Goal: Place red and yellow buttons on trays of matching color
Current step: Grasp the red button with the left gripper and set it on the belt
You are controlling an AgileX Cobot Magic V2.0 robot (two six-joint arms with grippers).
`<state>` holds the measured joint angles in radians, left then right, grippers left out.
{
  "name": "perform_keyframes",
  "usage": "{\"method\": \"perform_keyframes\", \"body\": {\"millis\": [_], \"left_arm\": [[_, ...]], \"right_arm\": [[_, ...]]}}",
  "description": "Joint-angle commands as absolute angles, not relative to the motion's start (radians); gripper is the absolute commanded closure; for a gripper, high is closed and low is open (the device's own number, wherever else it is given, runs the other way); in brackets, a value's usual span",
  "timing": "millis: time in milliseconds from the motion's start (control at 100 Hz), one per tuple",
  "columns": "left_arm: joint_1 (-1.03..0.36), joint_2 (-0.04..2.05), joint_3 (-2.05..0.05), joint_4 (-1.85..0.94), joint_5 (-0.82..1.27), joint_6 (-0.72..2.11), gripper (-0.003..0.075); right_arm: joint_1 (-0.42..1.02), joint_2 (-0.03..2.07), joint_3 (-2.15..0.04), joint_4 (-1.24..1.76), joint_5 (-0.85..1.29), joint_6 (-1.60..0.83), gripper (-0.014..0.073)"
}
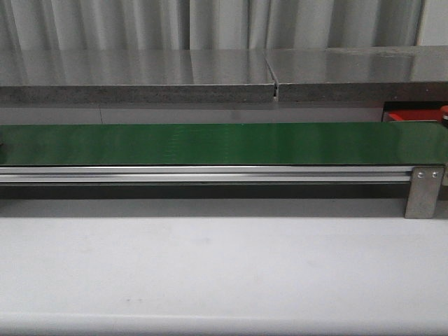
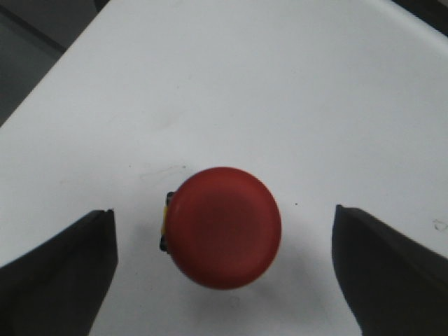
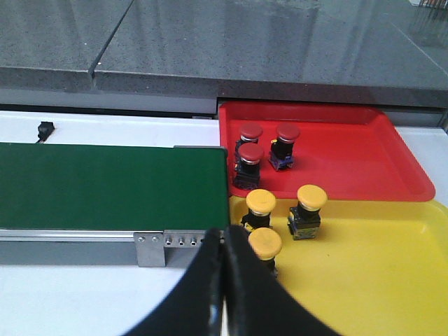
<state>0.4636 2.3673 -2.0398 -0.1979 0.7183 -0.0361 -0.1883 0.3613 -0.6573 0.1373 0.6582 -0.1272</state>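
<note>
From my left wrist camera, the left gripper (image 2: 224, 269) stands spread wide, its two dark fingers (image 2: 59, 269) cut off at the frame edges, with a red button (image 2: 224, 227) sitting on the white surface (image 2: 280, 91) between them, touching neither. I see only the button's domed cap from above; a sliver of black and yellow body peeks out at one side, the rest hidden under the cap. On my right wrist camera, the right gripper (image 3: 224, 245) is clenched, fingers pressed together on nothing, their lower parts running out of frame. Just past its tips lies the yellow tray (image 3: 378, 280), cut off by the frame, holding three yellow buttons (image 3: 311, 203); the nearest one is partly hidden behind the gripper. Behind it, touching, is the red tray (image 3: 350, 168) with three red-capped buttons (image 3: 285, 143) clustered near the end of the green belt (image 3: 112, 185). In the front view I see neither arm; the belt spans the frame, and only a red corner of a tray (image 1: 413, 115) shows behind it at far right, beneath a grey ledge (image 1: 210, 73).
</note>
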Motion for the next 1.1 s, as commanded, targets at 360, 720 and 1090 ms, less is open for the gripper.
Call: {"method": "perform_keyframes", "body": {"millis": [360,720,1090], "left_arm": [[0.466,2.311,-2.075,-0.209,0.588,-0.065,0.0453],[0.466,2.275,-2.075,-0.21,0.635,-0.03,0.0513],[0.455,2.03,-1.899,-0.208,0.63,0.024,0.0513]], "right_arm": [[-0.188,0.365,-0.683,0.144,0.579,-0.138,0.0711],[-0.188,0.365,-0.683,0.144,0.579,-0.138,0.0711],[-0.188,0.365,-0.683,0.144,0.579,-0.138,0.0711]]}}
